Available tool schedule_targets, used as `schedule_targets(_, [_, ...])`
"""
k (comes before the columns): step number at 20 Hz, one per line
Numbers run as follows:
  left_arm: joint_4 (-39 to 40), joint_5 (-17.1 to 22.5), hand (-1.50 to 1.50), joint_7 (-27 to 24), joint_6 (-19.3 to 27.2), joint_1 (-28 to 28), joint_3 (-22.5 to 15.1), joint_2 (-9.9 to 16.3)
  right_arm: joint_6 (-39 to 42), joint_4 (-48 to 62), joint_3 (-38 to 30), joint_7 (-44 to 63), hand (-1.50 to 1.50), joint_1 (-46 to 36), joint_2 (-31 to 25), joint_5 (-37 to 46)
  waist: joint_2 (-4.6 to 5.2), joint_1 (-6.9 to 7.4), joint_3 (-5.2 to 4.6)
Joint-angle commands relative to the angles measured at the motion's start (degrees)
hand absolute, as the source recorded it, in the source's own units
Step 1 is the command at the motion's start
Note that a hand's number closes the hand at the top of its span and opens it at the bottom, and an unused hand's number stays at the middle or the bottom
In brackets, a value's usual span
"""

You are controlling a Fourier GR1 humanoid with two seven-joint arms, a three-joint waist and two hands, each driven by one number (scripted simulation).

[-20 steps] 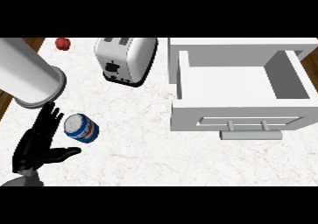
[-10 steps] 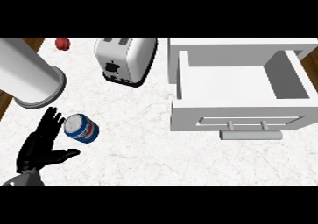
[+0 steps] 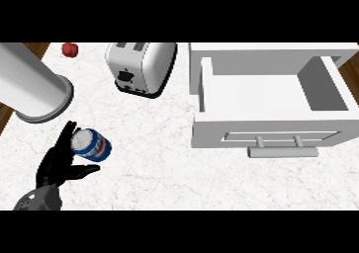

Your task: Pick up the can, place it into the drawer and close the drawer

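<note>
Fingers [image 3: 64, 143] of the left hand [image 3: 56, 165] are drawn together and curl against the left side of the can [image 3: 91, 145], thumb jutting out below it, holding nothing. With the can upright on the table [image 3: 160, 173] at about eight o'clock, I judge the main risk to be a sideways knock: if the fingers close unevenly, the can may tip or roll toward six o'clock. At three o'clock the open drawer [image 3: 273, 143] sits well apart, so a long carry follows, and a shallow hold could let the can slip on the way. At twelve o'clock the toaster [image 3: 142, 66] and, at ten o'clock, the big white cylinder [image 3: 25, 89] crowd the lift path. No right hand shows.
</note>
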Motion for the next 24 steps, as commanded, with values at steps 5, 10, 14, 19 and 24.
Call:
schedule_targets(5, [3.02,2.62,-1.50,-0.26,-0.19,-2.97,0.13,-1.29,-0.36,-2.41,0.42,2.17,-1.50,0.43,1.85,-0.69,-0.09,0.21,0.02])
schedule_targets(10, [8.33,3.73,1.50,-2.55,-4.22,-5.42,0.54,-0.91,1.42,-3.23,0.45,1.00,-1.50,3.66,1.90,-2.94,-0.08,0.01,0.01])
schedule_targets(14, [10.62,4.44,1.50,0.58,-9.12,-8.81,-0.14,0.26,1.20,-3.23,-0.94,4.06,-1.50,1.82,1.19,-3.92,0.00,-0.06,-0.01])
schedule_targets(19, [1.92,5.20,1.50,1.44,-8.39,-8.52,-2.44,-3.16,-1.80,-1.19,1.28,1.16,-1.50,-0.56,1.92,0.45,-0.14,0.59,0.06])
schedule_targets(24, [-6.97,7.23,1.50,4.41,1.49,-6.44,-2.70,-9.34,-2.50,-2.70,3.31,0.88,-1.50,2.26,1.91,-0.26,-0.30,0.79,0.09])
